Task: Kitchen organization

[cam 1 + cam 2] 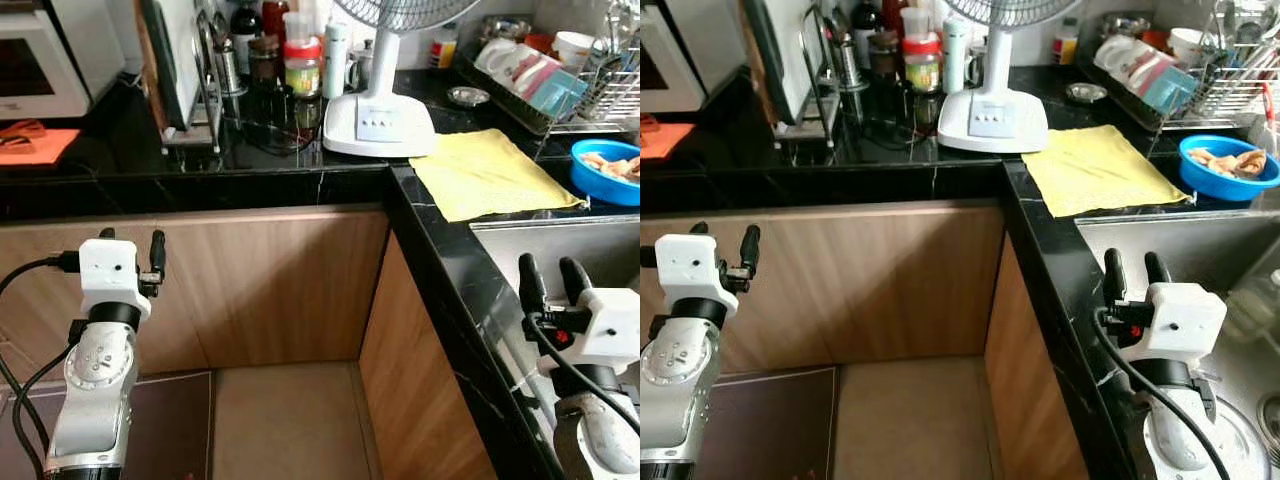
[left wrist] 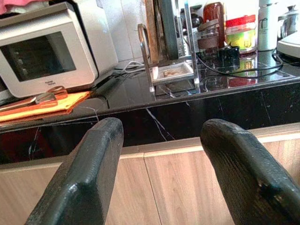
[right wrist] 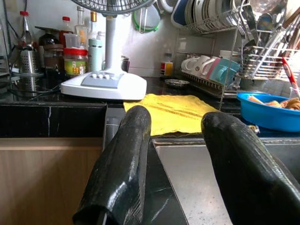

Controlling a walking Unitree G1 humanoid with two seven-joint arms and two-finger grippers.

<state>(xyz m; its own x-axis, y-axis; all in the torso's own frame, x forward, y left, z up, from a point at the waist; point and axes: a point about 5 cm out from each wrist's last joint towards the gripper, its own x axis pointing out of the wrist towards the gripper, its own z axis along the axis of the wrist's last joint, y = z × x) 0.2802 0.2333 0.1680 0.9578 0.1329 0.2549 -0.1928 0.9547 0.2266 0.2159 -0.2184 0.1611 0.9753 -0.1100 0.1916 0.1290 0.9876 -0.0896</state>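
In the left eye view, a yellow cloth (image 1: 487, 171) lies on the black worktop (image 1: 300, 180) beside the white fan base (image 1: 378, 122), near a blue bowl (image 1: 606, 170). Left wrist view: left claw (image 2: 161, 154) gapes wide, empty. Right wrist view: right claw (image 3: 180, 154) parted, empty, over the sink (image 3: 197, 178).

Both silver arms are held low, wrists pointing forward. The left pincer (image 1: 132, 240) points level forward with its black fingers apart, holding nothing. The right pincer (image 1: 547, 278) is likewise level, parted and empty.
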